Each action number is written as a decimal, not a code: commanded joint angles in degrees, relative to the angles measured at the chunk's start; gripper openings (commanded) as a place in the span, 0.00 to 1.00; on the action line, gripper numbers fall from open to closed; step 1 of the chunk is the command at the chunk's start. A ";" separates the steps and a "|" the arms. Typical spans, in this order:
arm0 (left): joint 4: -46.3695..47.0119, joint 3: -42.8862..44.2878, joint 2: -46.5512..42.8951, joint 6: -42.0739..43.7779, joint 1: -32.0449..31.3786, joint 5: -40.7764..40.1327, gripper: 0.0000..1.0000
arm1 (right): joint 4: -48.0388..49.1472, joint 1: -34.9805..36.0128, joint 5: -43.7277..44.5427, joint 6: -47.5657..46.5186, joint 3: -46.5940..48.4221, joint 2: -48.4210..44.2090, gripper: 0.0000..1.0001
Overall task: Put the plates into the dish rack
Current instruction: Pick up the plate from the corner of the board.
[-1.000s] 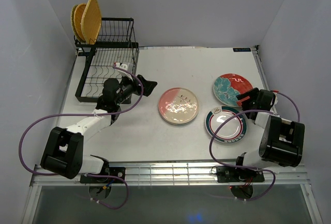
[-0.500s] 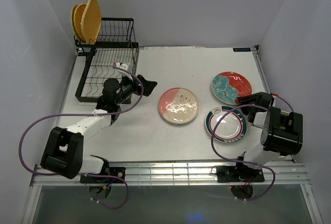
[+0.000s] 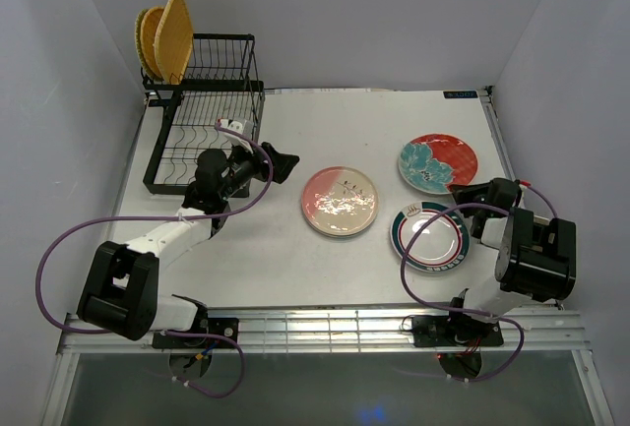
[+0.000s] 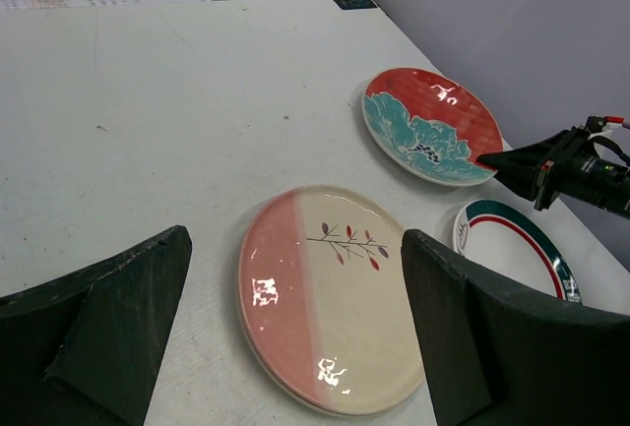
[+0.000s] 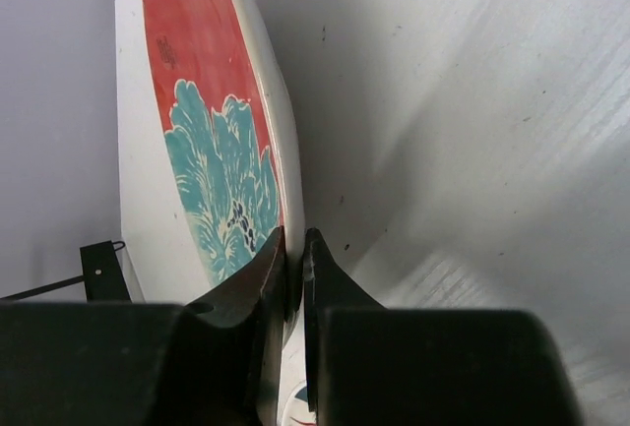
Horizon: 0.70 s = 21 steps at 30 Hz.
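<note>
Pinches the rim of the red-and-teal plate (image 3: 438,162) in the near-closed right claw (image 5: 293,249), holds the left claw (image 3: 279,164) wide and empty, likely next needs lifting toward the dish rack (image 3: 202,101).

The right end effector (image 3: 464,189) dragged red plate (image 3: 438,162) back-left.

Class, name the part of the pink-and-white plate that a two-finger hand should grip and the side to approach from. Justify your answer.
Probably best: grip the pink-and-white plate by its pink-side rim, coming in low from the left, where the open left hand faces it. It lies flat on the table, so only the thin lip offers a pinch.
</note>
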 commanded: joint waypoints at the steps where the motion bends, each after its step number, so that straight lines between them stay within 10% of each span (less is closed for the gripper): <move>1: -0.05 0.39 -1.10 -1.44 -0.16 1.33 0.98 | -2.30 0.34 0.82 -3.12 -1.40 -3.90 0.08; 21: -0.31 1.00 0.48 -16.47 -0.16 0.72 0.98 | -9.33 0.43 -6.21 -2.59 -0.08 -25.61 0.08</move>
